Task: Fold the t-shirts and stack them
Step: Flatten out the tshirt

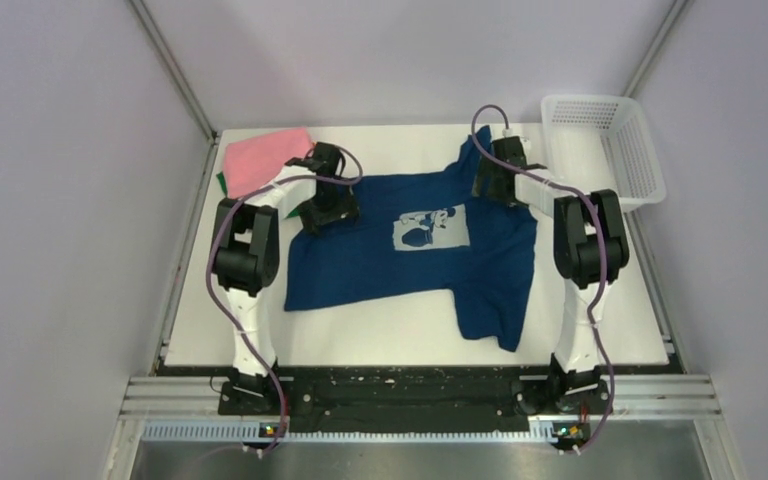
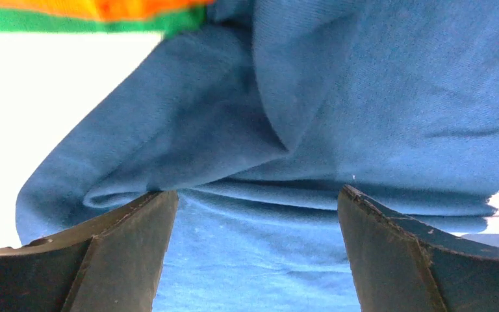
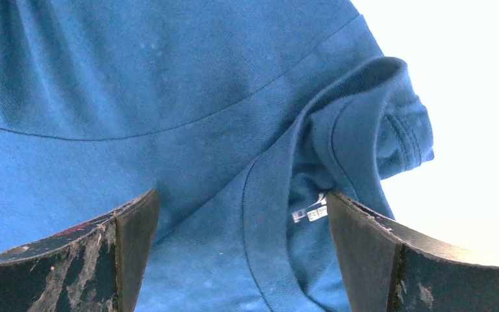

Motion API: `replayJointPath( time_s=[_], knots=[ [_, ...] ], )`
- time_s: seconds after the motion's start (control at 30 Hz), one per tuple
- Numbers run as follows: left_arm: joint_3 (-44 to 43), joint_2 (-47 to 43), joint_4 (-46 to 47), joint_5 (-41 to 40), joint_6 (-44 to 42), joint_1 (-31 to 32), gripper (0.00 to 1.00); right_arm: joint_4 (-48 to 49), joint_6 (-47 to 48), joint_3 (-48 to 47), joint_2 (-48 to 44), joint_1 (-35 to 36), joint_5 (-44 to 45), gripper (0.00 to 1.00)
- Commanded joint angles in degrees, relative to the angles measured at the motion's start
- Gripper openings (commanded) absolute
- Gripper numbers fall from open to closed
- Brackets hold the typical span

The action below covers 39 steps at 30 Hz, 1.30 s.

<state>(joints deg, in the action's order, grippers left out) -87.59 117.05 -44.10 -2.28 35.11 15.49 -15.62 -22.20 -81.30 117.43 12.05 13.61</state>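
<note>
**A:** What is the left tool (image 2: pixel 256 195) doing?

**B:** Its jaws stand wide apart, low over a rolled fold of the navy t-shirt (image 1: pixel 410 265). Nothing is clamped. Whether the tips press the cloth I cannot tell.

**A:** And the right tool (image 3: pixel 242 198)?

**B:** Also spread apart, holding nothing. Between its tips lies the ribbed collar (image 3: pixel 338 130), bunched up, with a small white neck label (image 3: pixel 310 212) showing inside.

**A:** How does the shirt lie?

**B:** It is spread on the white counter (image 1: pixel 360 340), chest up, with the pale cartoon print (image 1: pixel 430 228) near the middle. The collar points to the far right, under the right tool. One sleeve reaches toward the near edge. The left tool is at the shirt's far left corner.

**A:** Other shirts?

**B:** A folded pink t-shirt (image 1: pixel 265 158) sits at the counter's far left corner, just beside the left tool. The left wrist view shows the edge of the pink t-shirt (image 2: pixel 104 8) lying on a green t-shirt (image 2: pixel 71 21), just past the navy cloth.

**A:** Anything else?

**B:** A white mesh basket (image 1: pixel 650 175) stands at the counter's far right corner, near the right arm.
</note>
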Motion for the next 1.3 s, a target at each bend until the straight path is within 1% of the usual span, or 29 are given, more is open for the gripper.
replayJointPath(
  time_s=[0.0, 0.07, 0.13, 0.2, 0.3, 0.4, 0.43, 0.53, 0.63, 0.73, 0.83, 0.97, 1.03, 1.23, 1.27],
  knots=[
    [-7.37, 0.74, -1.69, -2.26, -2.32, -0.46, 0.98, -5.40, 3.71, -7.12, 1.48, -0.57, 3.99, 0.99],
    [-7.84, -0.61, -1.25, -0.83, -2.33, -0.38, 0.98, -7.09, 4.78, -9.30, 0.06, -0.58, 4.65, 0.99],
    [-6.94, -2.52, -1.49, -0.27, -2.20, -0.01, 0.98, -8.82, 5.54, -9.13, -2.53, -0.40, 2.62, 0.99],
    [-4.56, -5.57, -1.96, -0.50, -2.03, 0.82, 0.98, -9.63, 6.54, -5.87, -6.87, 0.81, 1.78, 0.99],
    [1.49, -13.02, -1.87, -1.81, -1.41, 2.70, 0.98, -10.47, 7.11, 1.53, -15.27, 3.60, 1.79, 0.99],
    [10.60, -23.24, -1.89, -3.75, 0.91, 3.57, 0.98, -10.77, 2.98, 11.16, -25.22, 4.70, -1.13, 0.99],
    [14.16, -27.15, -2.25, -4.96, 2.01, 3.57, 0.98, -10.51, 1.17, 16.42, -28.97, 4.78, -1.41, 0.99],
    [24.09, -37.95, -5.90, -10.71, 7.07, 3.50, 0.98, -10.04, -2.48, 27.34, -40.72, 4.73, 0.49, 0.99],
    [33.10, -46.96, -10.02, -15.32, 12.96, 2.79, 0.99, -11.94, -5.59, 34.48, -51.14, 4.72, -0.46, 0.99],
    [42.20, -53.61, -9.98, -14.71, 16.84, 0.35, 0.99, -13.52, -7.30, 39.19, -59.43, 4.62, -2.71, 0.99],
    [48.84, -56.27, -6.80, -12.79, 18.17, -2.87, 0.98, -13.94, -7.50, 41.71, -63.66, 4.64, -4.16, 0.99],
    [51.75, -55.46, -0.10, -10.93, 20.19, -6.22, 0.82, -14.70, -6.23, 41.72, -65.35, 4.57, -6.28, 0.99],
    [51.96, -53.82, 1.96, -10.29, 22.64, -6.62, 0.76, -16.34, -5.84, 41.15, -65.07, 4.63, -5.31, 0.99],
    [55.32, -50.00, 7.47, -8.19, 26.46, -6.76, 0.72, -19.79, -5.49, 40.58, -66.42, 4.60, -3.46, 0.99],
    [55.55, -49.32, 7.86, -7.55, 26.71, -6.78, 0.69, -20.13, -5.49, 40.68, -66.95, 4.64, -3.09, 0.99]
  ],
)
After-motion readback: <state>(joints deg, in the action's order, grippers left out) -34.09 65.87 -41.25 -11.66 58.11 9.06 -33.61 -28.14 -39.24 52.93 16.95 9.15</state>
